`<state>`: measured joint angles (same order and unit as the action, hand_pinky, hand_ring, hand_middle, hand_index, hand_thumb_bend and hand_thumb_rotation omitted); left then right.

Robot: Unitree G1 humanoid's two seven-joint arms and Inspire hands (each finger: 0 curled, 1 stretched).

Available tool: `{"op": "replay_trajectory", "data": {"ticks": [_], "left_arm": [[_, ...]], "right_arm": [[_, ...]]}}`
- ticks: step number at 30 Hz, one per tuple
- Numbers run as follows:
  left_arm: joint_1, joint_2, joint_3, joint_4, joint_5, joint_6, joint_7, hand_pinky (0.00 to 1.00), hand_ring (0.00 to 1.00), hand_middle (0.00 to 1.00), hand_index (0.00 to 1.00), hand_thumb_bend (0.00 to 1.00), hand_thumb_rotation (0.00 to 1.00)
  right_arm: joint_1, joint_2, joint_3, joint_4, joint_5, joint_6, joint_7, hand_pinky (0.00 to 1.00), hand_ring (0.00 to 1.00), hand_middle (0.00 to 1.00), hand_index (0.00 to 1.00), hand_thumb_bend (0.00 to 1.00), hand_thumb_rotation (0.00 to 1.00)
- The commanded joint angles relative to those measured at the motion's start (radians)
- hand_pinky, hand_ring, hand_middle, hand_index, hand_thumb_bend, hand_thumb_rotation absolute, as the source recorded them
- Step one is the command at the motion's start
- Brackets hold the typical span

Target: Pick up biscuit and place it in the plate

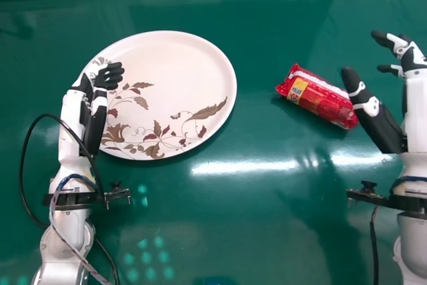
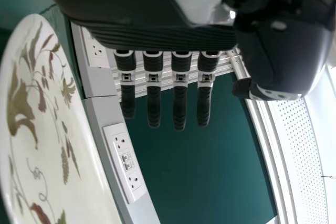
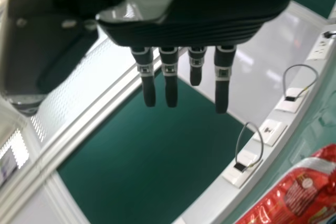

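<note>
From my station I see the red biscuit packet (image 1: 317,98) lying on the green desk (image 1: 263,221), to the right of the leaf-patterned plate (image 1: 173,65) and well apart from it. My right hand (image 1: 377,125) is spread beside the packet, thumb well out; my left hand (image 1: 109,77), fingers straight, is at the plate's left rim.

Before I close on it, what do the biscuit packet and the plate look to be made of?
The biscuit packet looks like thin, glossy plastic film, going by its crinkles and bright highlights. The plate seems smooth and glazed, perhaps ceramic or melamine; its soft sheen doesn't settle which.
</note>
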<state>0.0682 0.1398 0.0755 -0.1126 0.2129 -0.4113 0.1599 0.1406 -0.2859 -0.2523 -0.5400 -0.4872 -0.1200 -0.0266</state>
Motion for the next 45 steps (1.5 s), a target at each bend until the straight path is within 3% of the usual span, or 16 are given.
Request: {"op": "replay_trajectory", "data": {"ticks": [1,5,11,16,19,22,24,26,31,32,40,45], "left_arm": [[0.034,0.003,0.015,0.015,0.002,-0.001,0.000,0.72,0.72,0.73,0.73,0.27,0.06],[0.033,0.005,0.017,0.022,-0.002,-0.008,-0.002,0.72,0.72,0.73,0.73,0.27,0.09],[0.036,0.000,0.021,0.011,-0.017,0.004,-0.015,0.73,0.73,0.74,0.74,0.28,0.08],[0.035,0.003,0.025,0.009,-0.017,0.014,-0.018,0.73,0.73,0.74,0.74,0.29,0.09],[0.035,0.004,0.026,0.005,-0.017,0.021,-0.020,0.74,0.73,0.74,0.74,0.30,0.10],[0.033,0.004,0.025,0.005,-0.022,0.022,-0.025,0.74,0.73,0.74,0.74,0.29,0.08],[0.032,0.004,0.025,0.005,-0.023,0.022,-0.026,0.74,0.74,0.74,0.74,0.29,0.05],[0.031,0.004,0.026,0.005,-0.023,0.021,-0.028,0.74,0.74,0.74,0.75,0.29,0.04],[0.034,-0.002,0.028,-0.003,-0.028,0.031,-0.029,0.75,0.74,0.74,0.75,0.30,0.07],[0.034,-0.002,0.029,-0.004,-0.027,0.031,-0.027,0.75,0.74,0.74,0.75,0.30,0.07],[0.034,-0.004,0.029,-0.007,-0.029,0.036,-0.026,0.76,0.74,0.74,0.74,0.31,0.10],[0.031,-0.002,0.029,-0.002,-0.023,0.030,-0.023,0.76,0.74,0.74,0.75,0.31,0.10]], "right_arm": [[-0.006,-0.044,-0.019,-0.024,-0.005,0.020,0.039,0.69,0.84,0.89,0.89,1.00,0.45],[-0.029,-0.112,-0.035,-0.013,-0.005,0.023,0.090,0.67,0.82,0.89,0.90,1.00,0.51],[-0.065,-0.188,-0.043,0.003,0.042,0.057,0.187,0.67,0.86,0.93,0.93,1.00,0.50],[-0.090,-0.276,-0.045,0.022,0.019,0.057,0.252,0.73,0.89,0.96,0.94,1.00,0.53],[-0.107,-0.335,-0.040,0.000,0.009,0.118,0.335,0.74,0.89,0.95,0.94,1.00,0.57],[-0.127,-0.378,-0.033,-0.016,0.015,0.163,0.407,0.74,0.89,0.95,0.94,1.00,0.52],[-0.136,-0.399,-0.025,-0.019,0.005,0.179,0.438,0.71,0.86,0.93,0.93,1.00,0.51],[-0.144,-0.426,-0.011,-0.018,-0.014,0.192,0.471,0.63,0.76,0.93,0.92,1.00,0.52],[-0.170,-0.477,0.031,-0.010,-0.079,0.211,0.520,0.68,0.82,0.93,0.91,1.00,0.55],[-0.175,-0.488,0.039,-0.005,-0.092,0.212,0.527,0.64,0.80,0.92,0.90,1.00,0.58],[-0.232,-0.576,0.099,0.039,-0.147,0.192,0.602,0.62,0.78,0.92,0.90,1.00,0.68],[-0.281,-0.586,0.147,0.087,-0.139,0.209,0.658,0.68,0.84,0.95,0.93,1.00,0.63]]}}
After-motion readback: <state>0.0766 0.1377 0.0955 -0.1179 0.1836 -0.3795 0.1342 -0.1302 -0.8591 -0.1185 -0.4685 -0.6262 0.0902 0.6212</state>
